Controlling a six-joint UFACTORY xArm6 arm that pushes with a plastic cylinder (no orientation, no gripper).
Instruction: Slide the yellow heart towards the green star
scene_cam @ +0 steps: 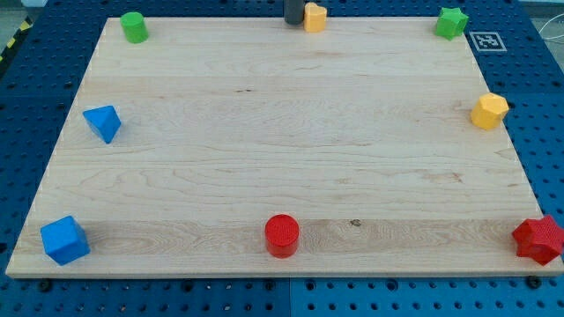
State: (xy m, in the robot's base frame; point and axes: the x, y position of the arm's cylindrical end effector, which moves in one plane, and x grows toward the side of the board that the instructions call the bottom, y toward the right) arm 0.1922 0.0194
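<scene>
The yellow heart (315,16) sits at the board's top edge, just right of centre. My tip (292,24) is the lower end of a dark rod at the top edge, directly left of the heart and touching or nearly touching it. The green star (451,22) lies in the top right corner, well to the right of the heart.
A green cylinder (134,26) is at top left. A yellow hexagon (489,111) is at the right edge. A blue triangular block (103,122) is at the left, a blue cube (64,239) at bottom left, a red cylinder (282,235) at bottom centre, a red star (539,239) at bottom right.
</scene>
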